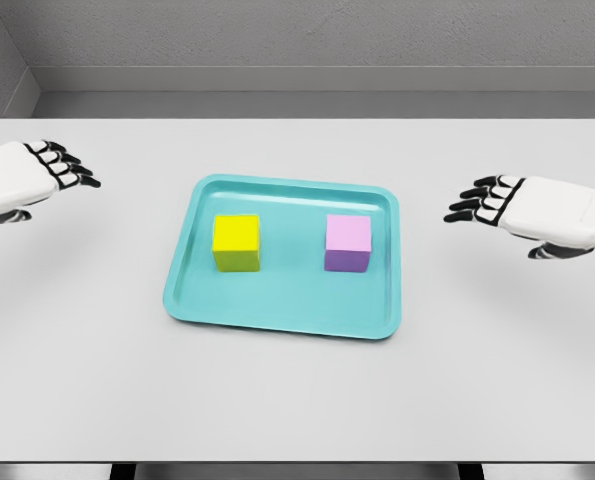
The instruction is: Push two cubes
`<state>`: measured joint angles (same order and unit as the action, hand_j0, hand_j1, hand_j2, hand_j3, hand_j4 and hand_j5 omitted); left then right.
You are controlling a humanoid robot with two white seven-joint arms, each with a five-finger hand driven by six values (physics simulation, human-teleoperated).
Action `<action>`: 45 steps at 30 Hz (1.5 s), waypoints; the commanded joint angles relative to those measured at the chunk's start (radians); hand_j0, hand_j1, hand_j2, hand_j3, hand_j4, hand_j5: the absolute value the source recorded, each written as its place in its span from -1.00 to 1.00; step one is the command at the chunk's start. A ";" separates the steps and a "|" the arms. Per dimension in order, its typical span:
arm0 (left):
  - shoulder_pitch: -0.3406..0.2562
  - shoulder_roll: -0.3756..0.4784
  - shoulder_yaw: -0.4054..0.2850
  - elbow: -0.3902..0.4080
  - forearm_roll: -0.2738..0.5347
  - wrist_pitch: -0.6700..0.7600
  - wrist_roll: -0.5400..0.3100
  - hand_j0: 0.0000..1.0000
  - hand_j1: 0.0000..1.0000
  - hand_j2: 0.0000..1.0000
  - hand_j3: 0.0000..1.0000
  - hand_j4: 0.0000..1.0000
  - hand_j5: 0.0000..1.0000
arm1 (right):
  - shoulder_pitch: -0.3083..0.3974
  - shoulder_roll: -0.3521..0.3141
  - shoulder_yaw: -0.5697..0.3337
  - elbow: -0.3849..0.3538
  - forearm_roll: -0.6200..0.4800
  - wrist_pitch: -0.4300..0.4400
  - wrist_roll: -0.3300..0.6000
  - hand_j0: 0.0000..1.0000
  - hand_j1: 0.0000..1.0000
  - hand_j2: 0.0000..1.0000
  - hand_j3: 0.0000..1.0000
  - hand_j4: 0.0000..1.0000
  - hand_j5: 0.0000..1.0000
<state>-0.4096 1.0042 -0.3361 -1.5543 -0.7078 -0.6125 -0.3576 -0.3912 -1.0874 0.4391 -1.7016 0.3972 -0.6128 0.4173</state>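
A yellow cube (237,243) sits on the left half of a teal tray (283,310) in the middle of the table. On the tray's right half rests a pink-purple cube (348,243), well apart from the yellow one. My left hand (69,168) hovers over the table far left of the tray, fingers spread and pointing right, holding nothing. At the right, my right hand (477,202) hangs outside the tray's right rim, fingers extended toward the tray, also holding nothing. Neither hand touches a cube.
The tray lies on a pale grey table (297,400) whose front edge runs along the bottom of the view. A grey wall stands behind the table's far edge.
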 commanded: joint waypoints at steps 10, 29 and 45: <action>-0.008 -0.027 -0.064 -0.009 0.001 0.002 -0.023 0.41 0.41 0.41 0.41 0.41 0.41 | 0.000 -0.028 -0.016 0.004 -0.023 0.002 -0.018 1.00 1.00 1.00 1.00 1.00 1.00; -0.098 -0.168 -0.202 -0.007 -0.002 0.002 -0.063 0.42 0.42 0.42 0.42 0.42 0.42 | -0.140 0.227 0.067 0.097 0.192 0.002 0.194 0.36 0.36 0.36 0.36 0.36 0.36; -0.110 -0.203 -0.215 -0.007 0.001 0.002 -0.075 0.42 0.42 0.42 0.42 0.42 0.42 | -0.118 0.305 0.070 0.105 0.206 0.002 0.194 0.30 0.30 0.30 0.30 0.30 0.30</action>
<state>-0.5200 0.8057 -0.5483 -1.5616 -0.7121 -0.6127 -0.4318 -0.5093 -0.7874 0.5103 -1.5974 0.6080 -0.6134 0.6112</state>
